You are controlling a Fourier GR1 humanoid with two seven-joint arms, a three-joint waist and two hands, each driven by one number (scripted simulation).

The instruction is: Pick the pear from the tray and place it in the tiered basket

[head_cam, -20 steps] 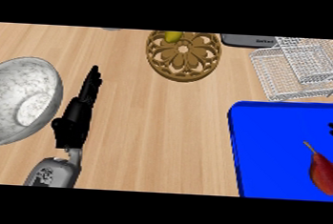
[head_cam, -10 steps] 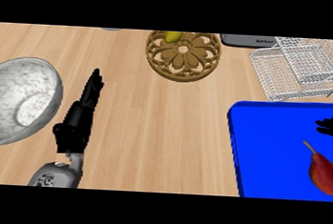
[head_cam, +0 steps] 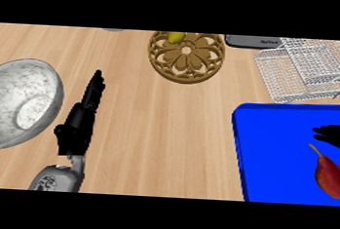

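Head view over the wooden counter [head_cam: 164,135], read left to right. At 9 o'clock sits a speckled grey bowl [head_cam: 15,103]. Just beside it, toward 8 o'clock, the left hand [head_cam: 83,117] rests with fingers straight, holding nothing. At 12 o'clock stands a carved wooden dish [head_cam: 186,56] with a yellowish item at its far edge, too cut off to identify. At 1 to 2 o'clock is the tiered basket [head_cam: 305,70], of open wire mesh. At 4 o'clock lies the blue tray [head_cam: 271,156], carrying the pear [head_cam: 331,173], a red fruit lying on its side near the tray's right edge, stem end pointing toward 11 o'clock. The right hand [head_cam: 336,136] shows only partly at the view's right edge, over the tray just beyond the stem; it holds nothing, and how far its fingers are spread cannot be told. The pear is judged light, rigid and smooth-skinned, apt to roll; the wide lower body offers a better hold than the tapered neck.
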